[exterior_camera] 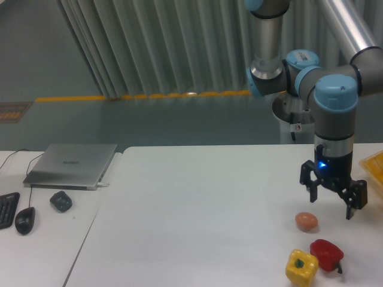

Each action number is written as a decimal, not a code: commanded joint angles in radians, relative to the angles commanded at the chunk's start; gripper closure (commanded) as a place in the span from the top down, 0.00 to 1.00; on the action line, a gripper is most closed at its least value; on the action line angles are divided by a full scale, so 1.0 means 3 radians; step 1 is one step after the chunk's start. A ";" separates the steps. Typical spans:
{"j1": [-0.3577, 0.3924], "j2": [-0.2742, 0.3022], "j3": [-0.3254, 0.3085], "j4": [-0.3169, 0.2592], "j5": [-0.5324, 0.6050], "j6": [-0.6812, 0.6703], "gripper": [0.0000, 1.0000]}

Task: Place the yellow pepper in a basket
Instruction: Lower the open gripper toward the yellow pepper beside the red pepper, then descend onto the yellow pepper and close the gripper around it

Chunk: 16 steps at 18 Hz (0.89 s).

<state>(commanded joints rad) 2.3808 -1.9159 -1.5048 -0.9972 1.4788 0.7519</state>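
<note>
The task had hardly begun. The yellow pepper sat on the white worktop at the near right, untouched, with the red pepper just beside it on its right and slightly farther back; the two looked close enough to touch, though contact could not be confirmed. A brown egg lay a little beyond them. The claw hung above the worktop, beyond the egg and to its right, with its fingers spread wide and nothing between them. The basket showed only as a yellow-orange edge at the far right border, well apart from the pepper. Reaching, gripping, lifting, carrying right and releasing all remained, by this reading.

The yellow pepper was blocky with no marked long axis. It seemed to stand roughly upright, its dark stem dimple on the upper face, tipped slightly toward the camera. Its lobed sides offered the claw faces to close on, though the red pepper crowded the right side, so a grip across the near-far direction looked safer.
</note>
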 joint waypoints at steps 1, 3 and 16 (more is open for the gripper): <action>-0.0005 -0.0025 0.0010 0.0021 0.0005 -0.0097 1.00; -0.0026 -0.0056 0.0036 0.0067 0.0036 -0.0301 1.00; -0.0398 -0.0624 0.0352 0.0297 0.0460 -0.1085 1.00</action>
<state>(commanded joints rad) 2.2612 -2.1029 -1.3992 -0.9081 1.6167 0.4264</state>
